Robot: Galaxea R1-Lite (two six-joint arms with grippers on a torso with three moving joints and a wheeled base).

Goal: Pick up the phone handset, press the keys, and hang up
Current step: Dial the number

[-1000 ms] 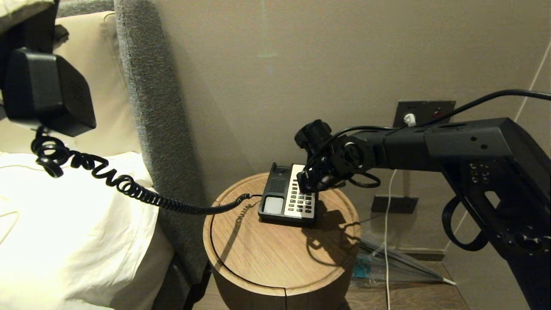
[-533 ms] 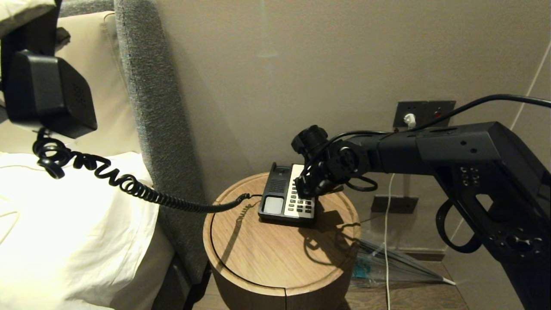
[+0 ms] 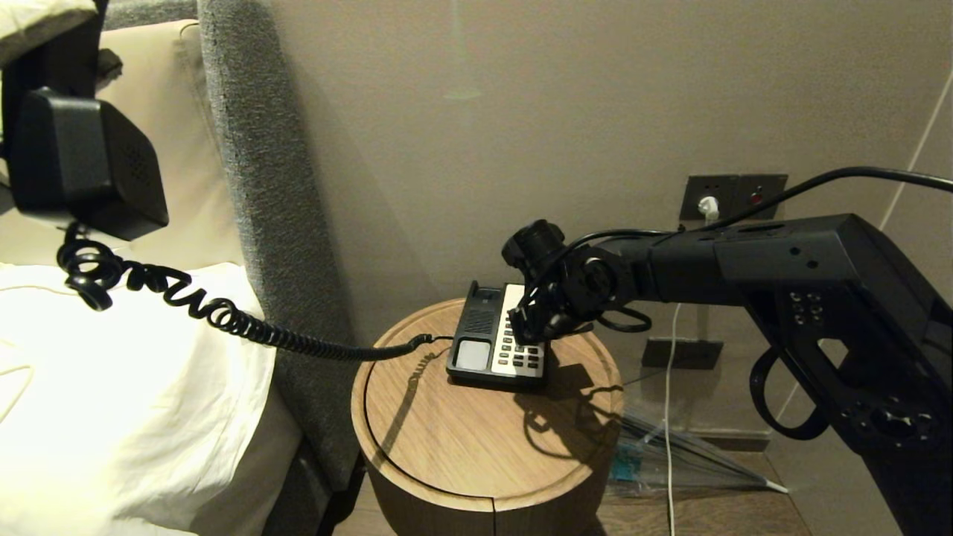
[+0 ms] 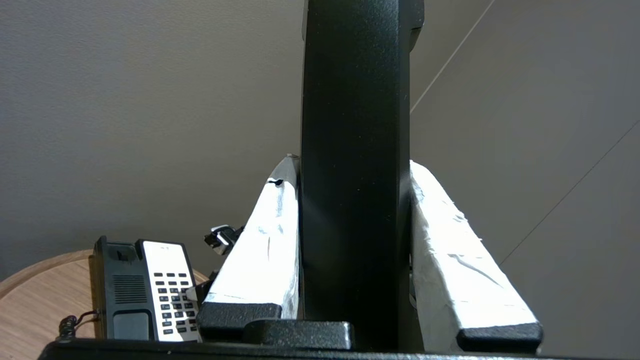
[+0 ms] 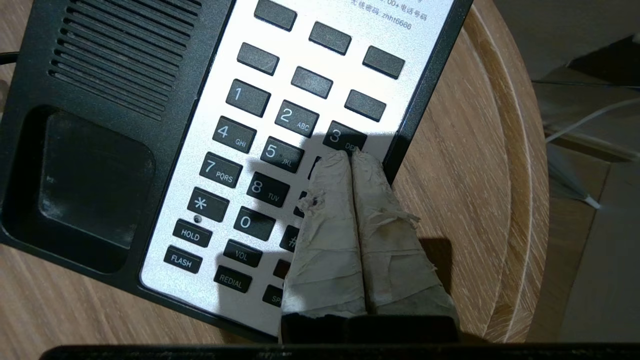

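Note:
The black phone handset (image 3: 82, 160) hangs high at the far left over the bed, and its coiled cord (image 3: 223, 320) runs down to the phone base (image 3: 495, 339) on the round wooden table (image 3: 484, 439). In the left wrist view my left gripper (image 4: 350, 162) is shut on the handset (image 4: 352, 150), with the taped fingers (image 4: 260, 260) pressed against both sides. My right gripper (image 5: 350, 155) is shut, with its taped tips together on the keypad at the lower edge of the 3 key (image 5: 344, 137), by the right rim of the base (image 5: 125, 100).
A grey upholstered headboard (image 3: 260, 186) and cream pillows (image 3: 126, 402) stand left of the table. On the wall behind are a socket plate (image 3: 733, 195) and a white cable (image 3: 668, 387). A plastic-wrapped item (image 3: 670, 454) lies on the floor at the right.
My right arm has sunk a little and its shut gripper has come down slightly left onto the keypad. The left gripper and handset have kept still.

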